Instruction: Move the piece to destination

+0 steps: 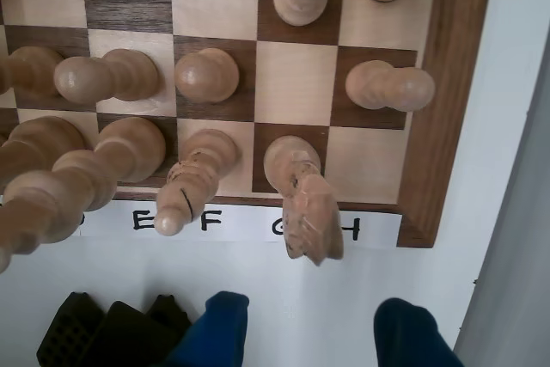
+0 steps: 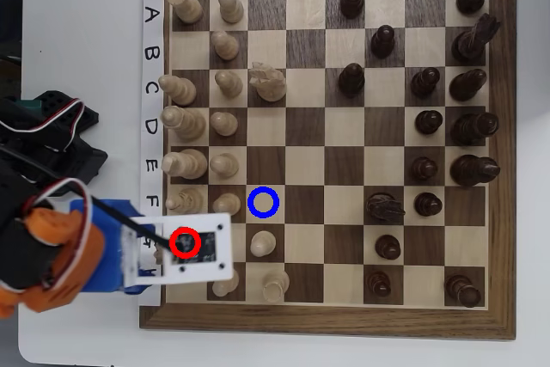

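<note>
While the tool (image 1: pixel 314 320) hangs open short of the piece (image 1: pixel 308 199), approach step: next, close on it, then carry toward 2 o'clock to destination (image 2: pixel 264 202).

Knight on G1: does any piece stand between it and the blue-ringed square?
Nothing stands squarely on the line. The blue-ringed square is empty, and the square ahead of the knight is free. One pawn, beside that free square and next to the destination, borders the diagonal path, so lifting the knight over seems safer.
</note>
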Motion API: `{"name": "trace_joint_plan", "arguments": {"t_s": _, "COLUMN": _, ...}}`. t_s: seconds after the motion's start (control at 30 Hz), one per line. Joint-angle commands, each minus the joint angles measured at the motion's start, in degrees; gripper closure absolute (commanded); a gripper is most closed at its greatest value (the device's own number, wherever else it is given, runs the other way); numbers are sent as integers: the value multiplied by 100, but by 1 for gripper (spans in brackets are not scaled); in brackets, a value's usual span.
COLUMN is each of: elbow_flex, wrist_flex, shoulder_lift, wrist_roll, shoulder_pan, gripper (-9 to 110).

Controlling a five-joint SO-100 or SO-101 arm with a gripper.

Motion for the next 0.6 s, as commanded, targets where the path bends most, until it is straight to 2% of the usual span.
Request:
{"name": "trace_joint_plan", "arguments": {"t_s": 0.0, "elbow_flex": 193, "wrist_flex": -483, "shoulder_lift": -158, "wrist_roll": 185, "shoulder_pan": -334, "gripper": 77}}
{"name": "trace_joint_plan", "arguments": {"t_s": 0.33, "elbow_flex": 360, "wrist_flex": -1336, "shoulder_lift": -466, "wrist_roll": 334, "shoulder_pan": -255, "gripper": 76}}
{"name": "trace_joint_plan", "arguments": {"t_s": 0.57, "elbow_flex": 431, "wrist_flex": -1406, "shoulder_lift": -598, "wrist_roll": 141, "shoulder_pan": -79, "gripper": 76}}
